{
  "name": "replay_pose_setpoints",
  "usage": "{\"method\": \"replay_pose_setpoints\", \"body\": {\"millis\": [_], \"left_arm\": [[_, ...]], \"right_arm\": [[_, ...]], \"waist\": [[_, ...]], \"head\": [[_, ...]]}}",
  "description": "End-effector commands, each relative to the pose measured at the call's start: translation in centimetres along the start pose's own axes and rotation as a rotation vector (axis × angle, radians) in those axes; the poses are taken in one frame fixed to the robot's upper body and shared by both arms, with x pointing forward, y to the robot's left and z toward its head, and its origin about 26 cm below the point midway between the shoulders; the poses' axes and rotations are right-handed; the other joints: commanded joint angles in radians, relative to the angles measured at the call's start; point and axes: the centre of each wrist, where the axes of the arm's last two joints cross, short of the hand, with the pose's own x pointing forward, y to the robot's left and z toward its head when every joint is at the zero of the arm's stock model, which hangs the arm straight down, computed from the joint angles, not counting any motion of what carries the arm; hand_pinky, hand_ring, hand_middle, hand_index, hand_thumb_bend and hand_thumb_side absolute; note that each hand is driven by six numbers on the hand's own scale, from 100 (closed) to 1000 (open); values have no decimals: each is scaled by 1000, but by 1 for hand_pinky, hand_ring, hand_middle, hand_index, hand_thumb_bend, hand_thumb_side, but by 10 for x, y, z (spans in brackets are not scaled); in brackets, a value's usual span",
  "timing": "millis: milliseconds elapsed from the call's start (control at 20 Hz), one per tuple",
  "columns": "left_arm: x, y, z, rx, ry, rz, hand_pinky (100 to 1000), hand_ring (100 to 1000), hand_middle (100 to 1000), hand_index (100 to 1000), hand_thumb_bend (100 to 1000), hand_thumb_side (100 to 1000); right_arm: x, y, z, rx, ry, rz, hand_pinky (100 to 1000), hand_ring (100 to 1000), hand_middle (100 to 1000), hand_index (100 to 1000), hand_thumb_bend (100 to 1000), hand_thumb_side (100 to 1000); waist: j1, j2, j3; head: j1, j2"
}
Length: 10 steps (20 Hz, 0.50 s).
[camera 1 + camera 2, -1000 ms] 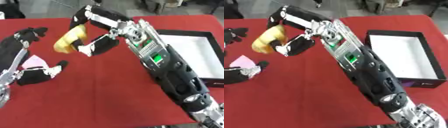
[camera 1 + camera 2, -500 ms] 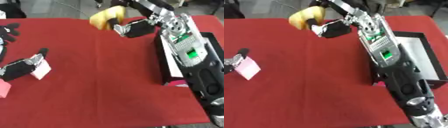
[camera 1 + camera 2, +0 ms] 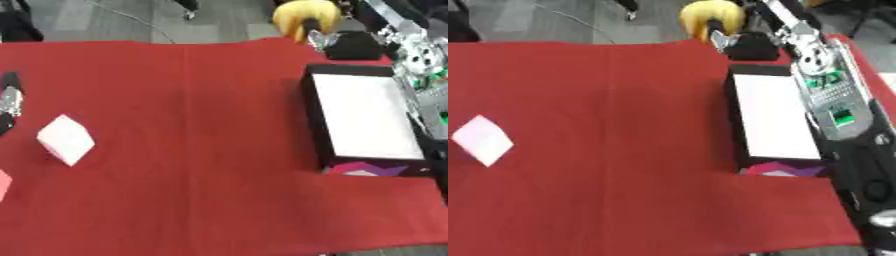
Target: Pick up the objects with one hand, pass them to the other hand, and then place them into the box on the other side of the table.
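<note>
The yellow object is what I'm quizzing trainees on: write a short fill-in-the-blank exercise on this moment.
1. The yellow object is held by the ____ robot hand.
2. The table is covered with a ____ cloth.
3. The inside of the box is ____ in colour.
4. The pale cube lies near the table's ____ side.

Missing words: right; red; white; left

The table (image 3: pixel 201 150) wears matt red cloth (creased down the middle); the box (image 3: pixel 363 115) is black card with a smooth white lining; the banana (image 3: pixel 709 15) looks smooth, faintly glossy.
</note>
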Motion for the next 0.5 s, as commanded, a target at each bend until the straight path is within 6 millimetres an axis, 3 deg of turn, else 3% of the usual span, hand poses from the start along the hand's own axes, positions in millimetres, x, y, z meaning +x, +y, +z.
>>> {"method": "replay_pose_setpoints", "body": {"millis": [50, 350, 500], "left_arm": [[-4, 10, -7, 71, 23, 9, 662, 617, 625, 842, 280, 551], [-11, 11, -9, 113, 61, 19, 659, 613, 618, 841, 278, 560], [-13, 11, -9, 115, 75, 37, 656, 607, 612, 839, 280, 591]], "right_arm": [[-18, -22, 7, -85, 105, 101, 864, 949, 427, 511, 100, 175], [-51, -20, 28, -108, 254, 197, 858, 978, 480, 572, 100, 171], [-62, -17, 35, -111, 305, 229, 885, 1000, 630, 721, 100, 142]], "waist": [[0, -13, 2], [0, -12, 7], [2, -12, 9]], "head": [[-16, -17], [-25, -24], [-25, -28]]}}
